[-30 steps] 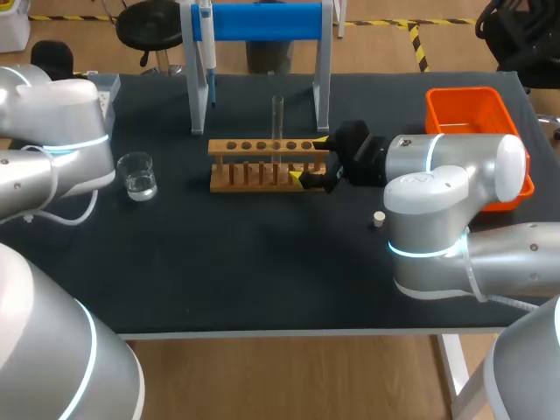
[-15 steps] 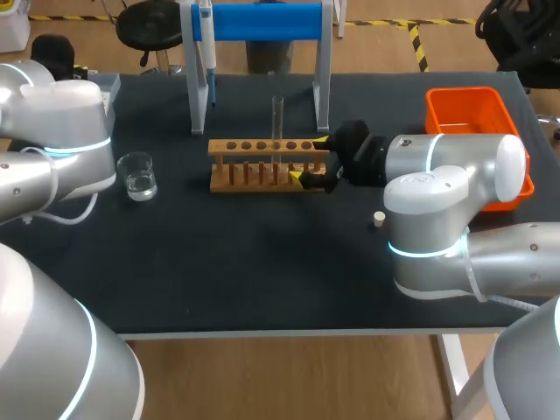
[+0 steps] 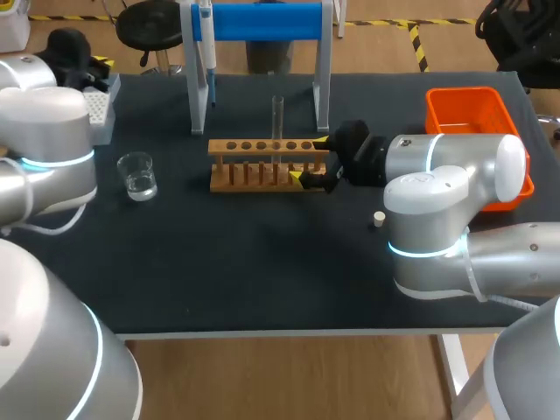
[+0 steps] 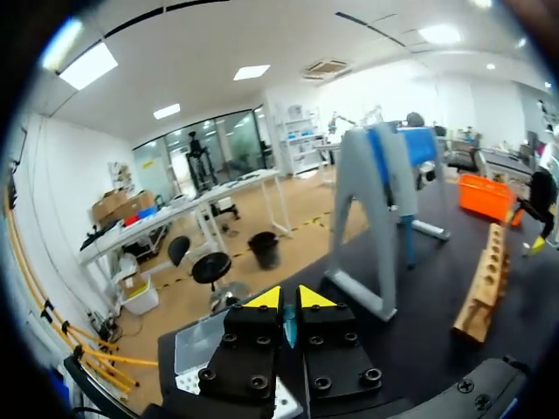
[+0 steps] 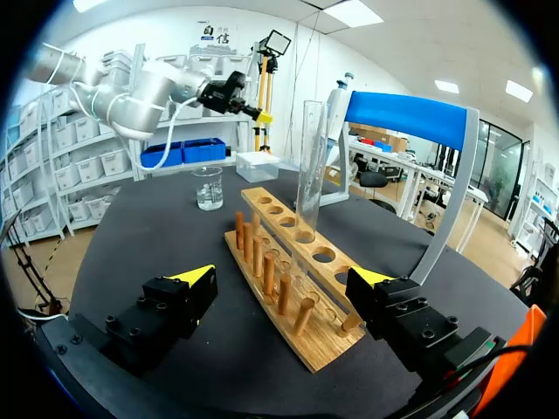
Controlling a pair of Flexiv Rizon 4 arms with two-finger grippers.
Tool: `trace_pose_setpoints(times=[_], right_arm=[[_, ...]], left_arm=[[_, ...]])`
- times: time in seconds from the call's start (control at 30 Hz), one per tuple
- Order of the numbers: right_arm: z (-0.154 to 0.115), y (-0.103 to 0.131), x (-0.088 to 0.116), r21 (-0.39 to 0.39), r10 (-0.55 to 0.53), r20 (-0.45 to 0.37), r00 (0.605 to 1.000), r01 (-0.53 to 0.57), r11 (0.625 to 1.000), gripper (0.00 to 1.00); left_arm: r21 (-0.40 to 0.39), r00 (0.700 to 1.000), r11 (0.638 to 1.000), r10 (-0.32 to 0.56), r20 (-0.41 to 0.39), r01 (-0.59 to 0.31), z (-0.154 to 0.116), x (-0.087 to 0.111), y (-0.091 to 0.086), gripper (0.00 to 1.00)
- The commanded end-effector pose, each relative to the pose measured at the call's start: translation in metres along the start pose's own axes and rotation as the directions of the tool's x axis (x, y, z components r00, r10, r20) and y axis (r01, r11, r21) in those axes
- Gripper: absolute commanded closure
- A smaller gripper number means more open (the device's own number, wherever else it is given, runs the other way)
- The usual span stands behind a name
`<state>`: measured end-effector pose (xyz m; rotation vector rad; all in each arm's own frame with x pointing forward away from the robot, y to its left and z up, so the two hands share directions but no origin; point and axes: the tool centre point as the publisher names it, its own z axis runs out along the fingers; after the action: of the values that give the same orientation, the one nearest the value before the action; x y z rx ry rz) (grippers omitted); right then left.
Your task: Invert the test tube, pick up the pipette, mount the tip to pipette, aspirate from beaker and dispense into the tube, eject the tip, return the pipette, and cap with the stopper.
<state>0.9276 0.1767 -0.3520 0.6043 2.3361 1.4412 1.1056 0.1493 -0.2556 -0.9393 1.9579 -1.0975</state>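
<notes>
The test tube (image 3: 277,118) stands upright in a middle hole of the wooden rack (image 3: 254,166) on the tabletop (image 3: 262,271). The right gripper (image 3: 311,159) is released, its fingers spread to either side of the rack's end. Well apart, above the tip box (image 3: 98,109), the left gripper (image 4: 289,301) looks clenched, apparently on a pipette tip.

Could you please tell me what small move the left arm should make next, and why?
Probably keep the left gripper shut on the tip it holds and ease it toward the blue-and-white pipette hanging on the grey stand: the clear glass test tube already stands upright in the wooden rack, and the pipette is untouched.
</notes>
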Motion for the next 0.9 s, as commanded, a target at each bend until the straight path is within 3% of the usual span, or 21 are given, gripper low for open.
trace_pose_setpoints(times=[0.03, 0.57, 0.77, 0.9], right_arm=[[-0.001, 0.000, -0.001, 0.003, 0.000, -0.004, 1.000, 0.000, 1.000, 0.00], [-0.001, 0.000, -0.001, 0.003, 0.000, -0.004, 1.000, 0.000, 1.000, 0.00], [-0.001, 0.000, -0.001, 0.003, 0.000, -0.004, 1.000, 0.000, 1.000, 0.00], [-0.001, 0.000, -0.001, 0.003, 0.000, -0.004, 1.000, 0.000, 1.000, 0.00]], left_arm=[[0.116, 0.920, 0.987, 0.144, -0.365, -0.108, -0.050, -0.001, -0.003, 1.00], [0.116, 0.920, 0.987, 0.144, -0.365, -0.108, -0.050, -0.001, -0.003, 1.00], [0.077, 0.863, 0.980, 0.198, -0.464, -0.183, -0.084, 0.039, -0.029, 1.00], [0.055, 0.846, 0.978, 0.200, -0.494, -0.200, -0.112, 0.070, -0.044, 1.00]])
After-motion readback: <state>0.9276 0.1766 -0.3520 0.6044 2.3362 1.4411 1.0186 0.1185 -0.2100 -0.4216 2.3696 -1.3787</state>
